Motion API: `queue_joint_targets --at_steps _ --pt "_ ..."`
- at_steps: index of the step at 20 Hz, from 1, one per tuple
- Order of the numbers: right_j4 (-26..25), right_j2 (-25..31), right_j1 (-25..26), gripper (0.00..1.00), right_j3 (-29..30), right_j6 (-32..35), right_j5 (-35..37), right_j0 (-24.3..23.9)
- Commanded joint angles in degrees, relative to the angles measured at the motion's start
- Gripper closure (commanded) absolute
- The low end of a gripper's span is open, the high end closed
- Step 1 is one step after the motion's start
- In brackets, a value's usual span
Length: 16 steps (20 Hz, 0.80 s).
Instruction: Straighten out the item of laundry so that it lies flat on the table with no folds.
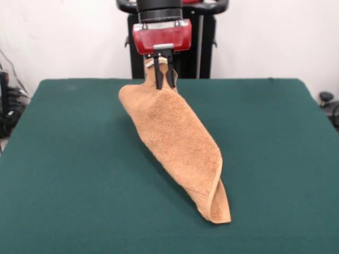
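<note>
The claw (pixel 164 79) pinches one corner of the towel (pixel 177 143) and holds it above the desk (pixel 63 159). The cloth hangs doubled over, its low end resting on the desk. Flattening is barely begun; every fold remains.

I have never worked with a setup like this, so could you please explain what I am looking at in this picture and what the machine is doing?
This is a single picture taken from across a table, facing a robot arm. The red and black part coming down from the top is the end of the arm, and the two dark prongs under it are its gripper. The gripper is shut on one end of an orange-tan terry towel and holds that end up. The rest of the towel hangs down in a folded drape, and its lower end rests on the dark green table. So the towel is not yet lying flat. Nothing else lies on the table.
</note>
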Motion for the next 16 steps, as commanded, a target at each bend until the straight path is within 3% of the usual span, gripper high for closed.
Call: queue_joint_targets --at_steps 1,7,15,16 --pt "-3.41 11.08 1.79 1.00 -0.70 -7.04 17.56 -8.10" --pt "-4.78 12.13 1.59 1.00 0.08 -5.09 19.00 -9.24" --pt "-7.36 15.09 2.05 1.00 -3.29 -7.01 24.16 -9.95" --pt "-7.75 16.70 2.73 0.00 -3.28 -6.94 24.79 -10.96"
